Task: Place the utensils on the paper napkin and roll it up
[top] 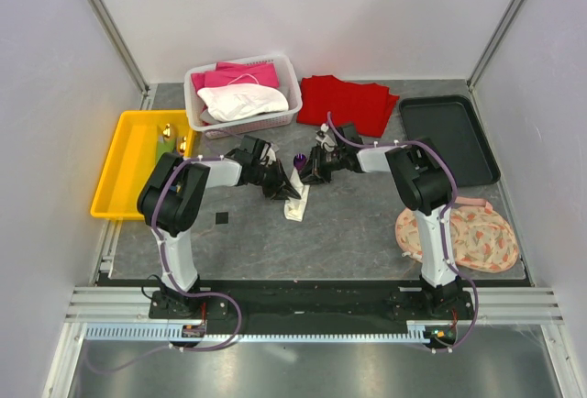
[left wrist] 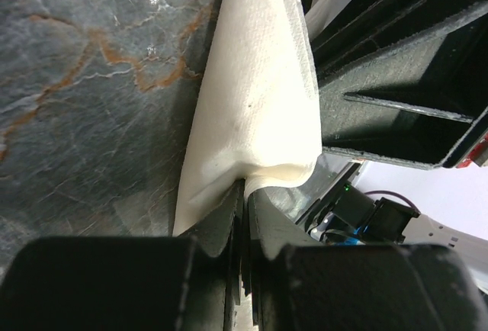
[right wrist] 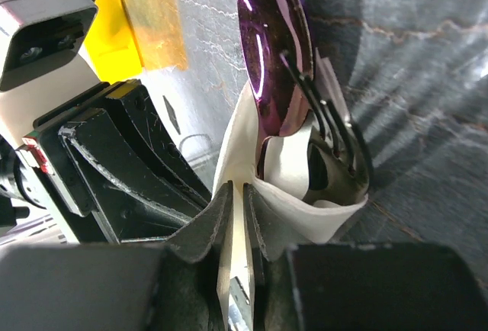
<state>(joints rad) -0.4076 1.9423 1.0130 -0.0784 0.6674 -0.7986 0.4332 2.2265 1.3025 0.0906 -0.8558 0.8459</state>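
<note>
The paper napkin [top: 296,200] lies in the middle of the table as a narrow off-white roll. In the right wrist view the napkin [right wrist: 320,213] wraps round a shiny purple spoon [right wrist: 271,49] and a dark fork [right wrist: 332,121], whose heads stick out of its end. The spoon's bowl also shows from above [top: 300,160]. My left gripper [top: 283,189] is shut on a fold of the napkin [left wrist: 259,102], pinching it at the jaw tips [left wrist: 245,186]. My right gripper [top: 308,175] is starting to open on the napkin's edge [right wrist: 239,190]. The two grippers face each other, almost touching.
A yellow tray [top: 128,164] with gold-ended pieces stands at the left. A white basket [top: 192,95] of pink and white cloth is at the back, a red cloth [top: 348,103] beside it. A black tray [top: 449,137] and a floral mat [top: 459,233] are on the right.
</note>
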